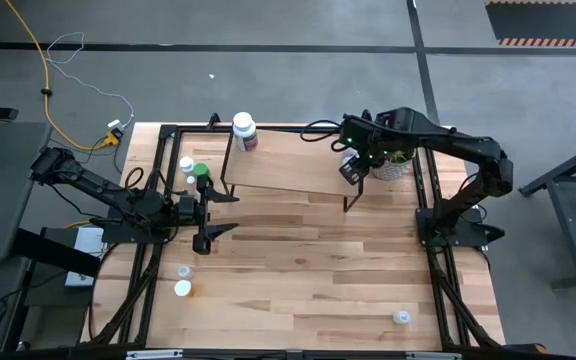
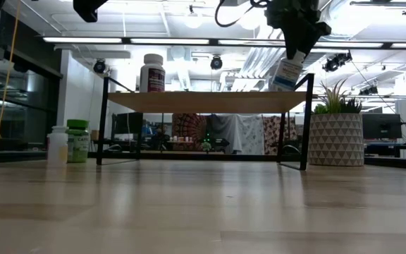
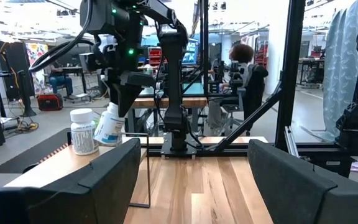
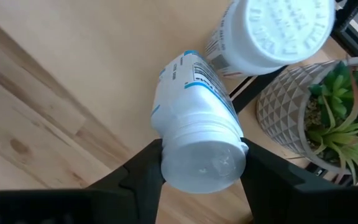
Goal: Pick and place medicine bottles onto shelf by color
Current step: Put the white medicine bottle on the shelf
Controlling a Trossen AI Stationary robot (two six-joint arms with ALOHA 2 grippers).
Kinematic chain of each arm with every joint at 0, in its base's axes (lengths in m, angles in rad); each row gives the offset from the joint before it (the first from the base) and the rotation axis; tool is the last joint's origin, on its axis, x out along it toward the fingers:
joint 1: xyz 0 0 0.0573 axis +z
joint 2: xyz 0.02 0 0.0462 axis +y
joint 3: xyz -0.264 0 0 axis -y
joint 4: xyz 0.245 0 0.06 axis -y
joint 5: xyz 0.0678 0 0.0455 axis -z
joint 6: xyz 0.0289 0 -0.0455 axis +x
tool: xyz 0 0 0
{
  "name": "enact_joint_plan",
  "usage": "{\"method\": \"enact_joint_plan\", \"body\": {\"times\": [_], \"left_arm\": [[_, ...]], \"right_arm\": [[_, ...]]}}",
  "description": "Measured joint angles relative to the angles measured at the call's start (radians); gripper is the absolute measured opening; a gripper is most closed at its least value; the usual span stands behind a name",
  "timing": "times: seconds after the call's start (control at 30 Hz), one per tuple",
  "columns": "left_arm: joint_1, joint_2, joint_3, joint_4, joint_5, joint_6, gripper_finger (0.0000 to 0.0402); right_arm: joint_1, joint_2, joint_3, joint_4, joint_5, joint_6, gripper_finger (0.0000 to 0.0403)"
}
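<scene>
White bottle (image 4: 197,137) tilted in right pincer (image 4: 201,163), above shelf (image 2: 210,101) corner.

- The place is a robotics lab or open workshop hall, not a home.
- A butcher-block wooden tabletop (image 1: 308,260) stands on a grey concrete floor (image 1: 268,80), framed by black metal rails (image 1: 430,190) that carry two dark robot arms.
- A yellow cable (image 1: 30,40) and a thin white wire trail loose across the floor.
- Hazard-striped tape (image 1: 550,41) marks the floor at one edge.
- The low view shows an exposed ceiling with long strip lights (image 2: 210,40), pipes and ducts.
- Beyond the table stand workbenches, monitors (image 3: 188,53) and office chairs, where a person (image 3: 241,68) sits.
- A potted green plant (image 2: 337,123) in a patterned pot decorates the table.
</scene>
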Motion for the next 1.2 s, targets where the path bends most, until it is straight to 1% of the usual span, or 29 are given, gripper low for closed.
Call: {"method": "enact_joint_plan", "body": {"times": [0.23,0.83,1.2], "left_arm": [[0.0,0.0,0.0,-0.014,0.0,0.0,0.0286],[0.0,0.0,0.0,-0.015,0.0,-0.004,0.0286],[0.0,0.0,0.0,-0.019,0.001,-0.004,0.0286]], "right_arm": [[-0.007,0.0,0.0,0.024,0.0,-0.007,0.0191],[-0.007,0.004,0.0,0.03,0.016,0.011,0.0194],[-0.007,0.069,0.001,0.014,0.01,-0.008,0.0194]]}}
